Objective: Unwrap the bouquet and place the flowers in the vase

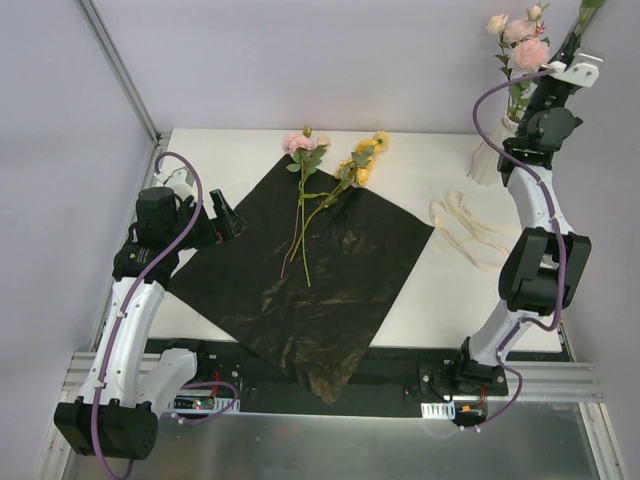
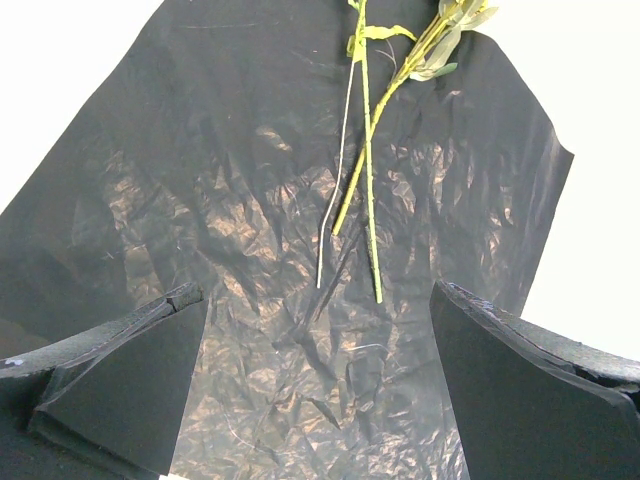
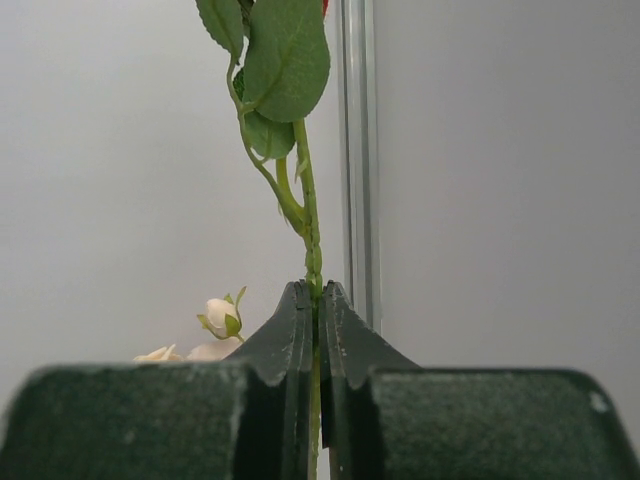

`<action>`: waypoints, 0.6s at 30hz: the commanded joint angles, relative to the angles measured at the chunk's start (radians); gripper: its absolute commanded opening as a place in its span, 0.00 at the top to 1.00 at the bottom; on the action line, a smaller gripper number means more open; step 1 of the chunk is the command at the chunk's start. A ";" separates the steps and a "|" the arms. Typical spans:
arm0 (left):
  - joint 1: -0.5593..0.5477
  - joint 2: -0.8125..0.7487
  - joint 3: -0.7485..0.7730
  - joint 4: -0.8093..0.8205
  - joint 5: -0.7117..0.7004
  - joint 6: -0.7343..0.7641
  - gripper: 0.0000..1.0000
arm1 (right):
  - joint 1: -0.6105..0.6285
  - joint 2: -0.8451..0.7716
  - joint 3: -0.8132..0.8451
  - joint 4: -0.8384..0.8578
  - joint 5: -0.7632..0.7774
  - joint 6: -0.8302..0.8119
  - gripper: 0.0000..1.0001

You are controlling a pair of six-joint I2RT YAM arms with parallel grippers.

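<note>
right gripper [image 3: 315,295]: jaws pinched shut on one green stem [image 3: 306,200], raised high at the far right, above the vase [image 1: 487,160]
held stem: upright in the pinch, leaves [image 3: 285,60] above it; head out of the wrist view; cannot tell whether its lower end is in the neck yet
left gripper [image 2: 315,292]: jaws wide, nothing between them, well above the left part of the black sheet [image 1: 310,270]
vase: far right of the table [image 1: 440,160], mostly hidden behind the right arm; pink and peach heads [image 1: 522,35] stand above it
flowers left: two on the sheet, pink-headed [image 1: 299,143] and yellow-headed [image 1: 366,155], stems crossing, heads toward the far edge
black sheet: spread open, crumpled, near corner past the table's near edge
ribbon [image 1: 470,230]: loose on the table, right of the sheet, nearer than the vase
stage (judged): unwrapping done; one stem going in, two to fetch
risk, miss: neck is narrow and hidden by the arm, so the stem end could catch the rim or jab the stems already in
risk, tip: small vase could go over if the stem or arm pushes it sideways
risk, swivel: thin stem could turn in the pinch and come down slanted
risk, next pick: crossed stems could drag each other; thin sheet could get pinched along with a stem
</note>
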 commanded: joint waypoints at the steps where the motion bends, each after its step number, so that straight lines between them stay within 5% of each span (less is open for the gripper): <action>1: -0.012 -0.007 0.012 0.029 0.015 0.015 0.01 | -0.048 0.068 0.117 0.055 -0.060 0.095 1.00; 18: -0.012 -0.010 0.020 0.029 0.029 0.017 0.01 | -0.088 0.208 0.206 0.025 -0.181 0.166 1.00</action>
